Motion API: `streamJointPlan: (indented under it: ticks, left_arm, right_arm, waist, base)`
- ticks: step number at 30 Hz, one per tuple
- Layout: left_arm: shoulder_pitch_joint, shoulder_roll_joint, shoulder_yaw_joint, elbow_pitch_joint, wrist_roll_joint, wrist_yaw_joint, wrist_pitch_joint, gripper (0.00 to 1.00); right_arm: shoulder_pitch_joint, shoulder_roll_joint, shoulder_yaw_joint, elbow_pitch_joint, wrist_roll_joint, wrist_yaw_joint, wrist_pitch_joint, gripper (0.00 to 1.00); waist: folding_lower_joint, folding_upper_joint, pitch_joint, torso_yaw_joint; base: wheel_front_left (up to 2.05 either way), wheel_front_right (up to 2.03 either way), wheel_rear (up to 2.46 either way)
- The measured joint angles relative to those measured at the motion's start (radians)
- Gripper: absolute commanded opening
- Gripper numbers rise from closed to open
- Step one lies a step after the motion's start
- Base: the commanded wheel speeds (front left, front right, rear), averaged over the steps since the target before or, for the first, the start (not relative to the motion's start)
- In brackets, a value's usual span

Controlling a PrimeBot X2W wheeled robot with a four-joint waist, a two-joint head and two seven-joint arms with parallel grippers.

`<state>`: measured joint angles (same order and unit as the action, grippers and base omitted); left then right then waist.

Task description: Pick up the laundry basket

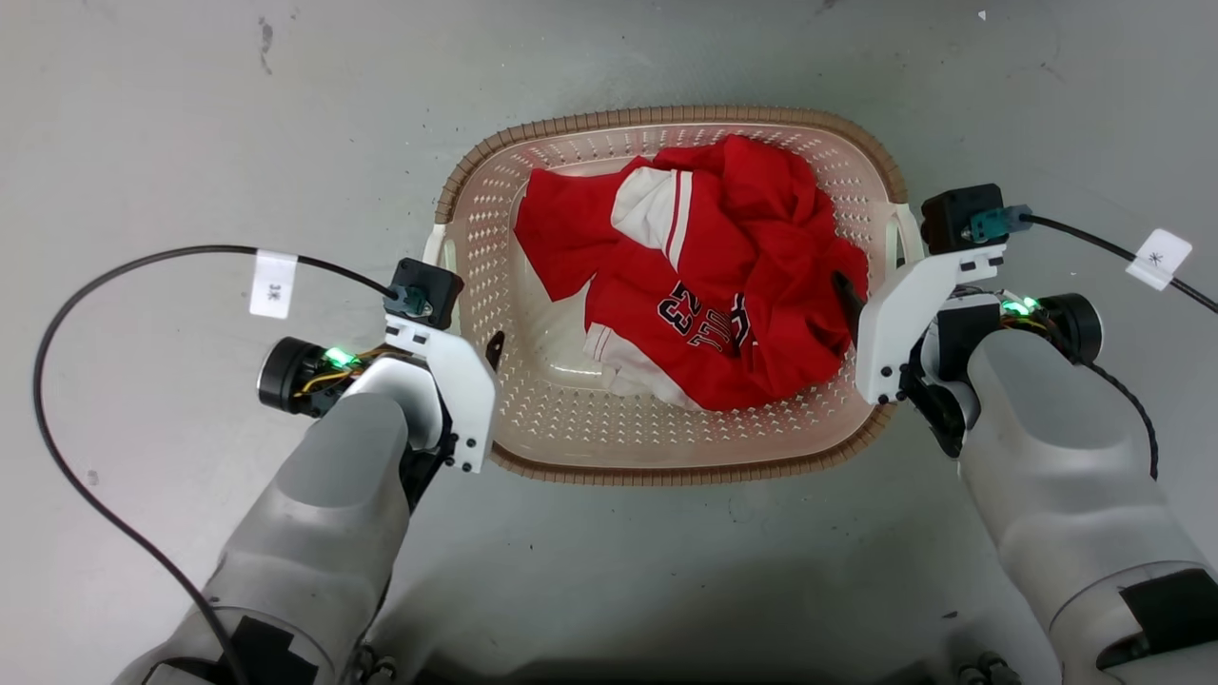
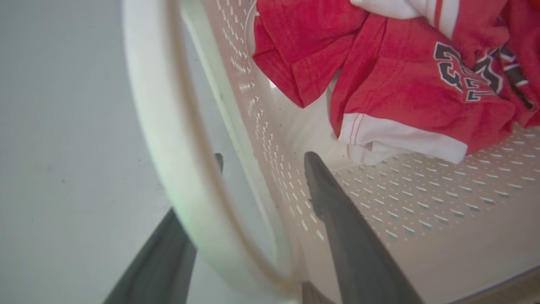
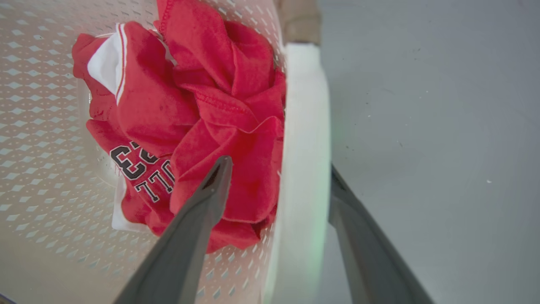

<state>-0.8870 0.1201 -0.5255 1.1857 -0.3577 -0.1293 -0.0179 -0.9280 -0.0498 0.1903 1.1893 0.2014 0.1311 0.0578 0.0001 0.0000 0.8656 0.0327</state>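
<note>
The laundry basket (image 1: pixel 666 119) stands on the grey floor, cream with perforated walls and a brown woven-look rim. A crumpled red and white jersey (image 1: pixel 704 276) lies inside it. My left gripper (image 1: pixel 476 352) is open astride the basket's left white handle (image 2: pixel 168 126): one finger is inside the basket (image 2: pixel 422 202), the other outside. In the left wrist view the gripper (image 2: pixel 263 159) has a gap around the handle. My right gripper (image 1: pixel 871 295) is open astride the right white handle (image 3: pixel 306 126) in the same way (image 3: pixel 278 166), its inner finger beside the jersey (image 3: pixel 211 105).
Bare grey floor (image 1: pixel 190 114) surrounds the basket on all sides. A black cable with a white tag (image 1: pixel 273 283) loops out from my left wrist, and another tagged cable (image 1: pixel 1156 259) runs off from my right wrist.
</note>
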Motion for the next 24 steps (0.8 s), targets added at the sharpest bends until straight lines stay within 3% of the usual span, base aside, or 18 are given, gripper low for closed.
streamJointPlan:
  ticks: [8,9,10,11,12,24]
  left_arm:
    - [-0.004,0.042,-0.104,-0.034,-0.104,0.0,0.015,1.0]
    - [-0.004,0.042,-0.115,-0.04,-0.12,0.0,0.02,0.82]
    - [-0.005,0.043,-0.129,-0.045,-0.135,0.0,0.027,0.21]
    - [-0.005,0.043,-0.142,-0.05,-0.15,0.0,0.032,0.0]
    - [-0.005,0.044,-0.154,-0.057,-0.163,0.0,0.033,0.0]
    - [-0.001,0.093,-0.299,-0.113,-0.322,0.0,0.041,0.0]
  right_arm:
    - [-0.033,0.0,0.034,0.04,0.025,0.0,-0.013,1.0]
    - [-0.036,0.0,0.035,0.044,0.034,0.0,-0.012,1.0]
    - [-0.038,0.0,0.037,0.048,0.039,0.0,-0.012,1.0]
    - [-0.041,0.0,0.039,0.052,0.043,0.0,-0.012,0.17]
    - [-0.043,0.0,0.044,0.055,0.044,0.0,-0.012,0.0]
    - [-0.048,-0.001,0.043,0.088,0.04,-0.001,0.035,0.0]
  waist:
    - [0.0,0.0,0.019,-0.001]
    - [0.0,0.0,0.021,0.0]
    - [0.0,0.0,0.023,0.0]
    - [0.0,0.0,0.024,0.001]
    - [-0.0001,0.0,0.025,0.002]
    - [0.0,0.0,-0.007,0.006]
  base:
    - [0.0,0.0,0.0]
    - [0.0,0.0,0.0]
    - [0.0,0.0,0.0]
    - [0.0,0.0,0.0]
    - [0.0,0.0,0.0]
    - [0.0,0.0,0.0]
